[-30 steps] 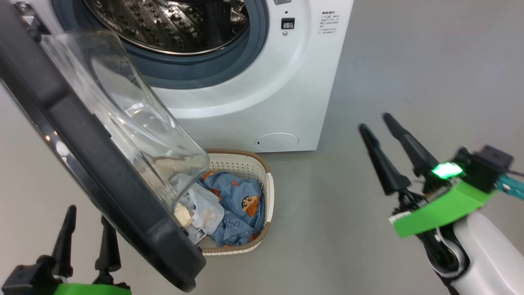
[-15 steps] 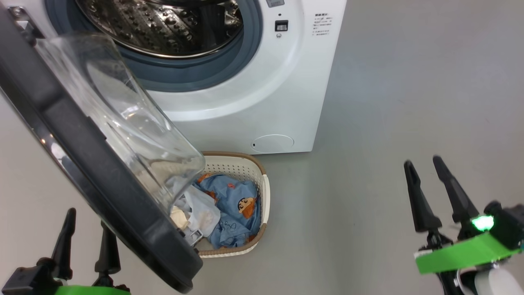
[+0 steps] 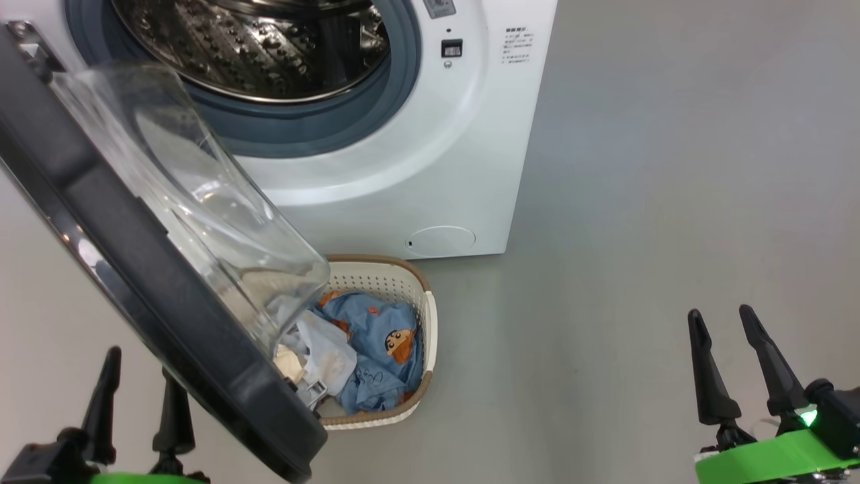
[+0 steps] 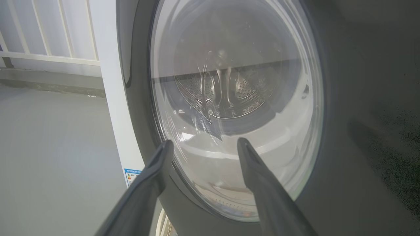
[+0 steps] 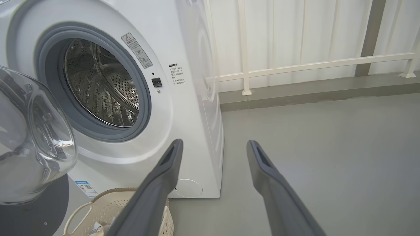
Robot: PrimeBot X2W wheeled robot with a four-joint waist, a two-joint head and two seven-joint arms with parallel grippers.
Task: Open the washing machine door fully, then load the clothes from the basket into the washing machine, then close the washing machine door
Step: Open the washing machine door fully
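The white washing machine (image 3: 416, 154) stands at the top of the head view, its steel drum (image 3: 255, 47) exposed. Its door (image 3: 134, 269), black rim and clear glass bowl, swings out toward me and hides the left part of the basket (image 3: 420, 296). The clothes (image 3: 376, 343), light-blue with orange figures plus pale pieces, lie in the basket on the floor below the machine. My left gripper (image 3: 138, 363) stands open at the lower left, in front of the door's outer face (image 4: 344, 131). My right gripper (image 3: 719, 319) is open and empty at the lower right, far from the basket (image 5: 108, 203).
Bare grey floor (image 3: 638, 202) stretches to the right of the machine. A white railing (image 5: 295, 65) and a low kerb run behind the machine (image 5: 183, 82). The open door takes up the room on the left.
My right gripper has dropped down and to the right, away from the machine, staying open. The head view has shifted slightly. The left gripper, door and basket hold their places.
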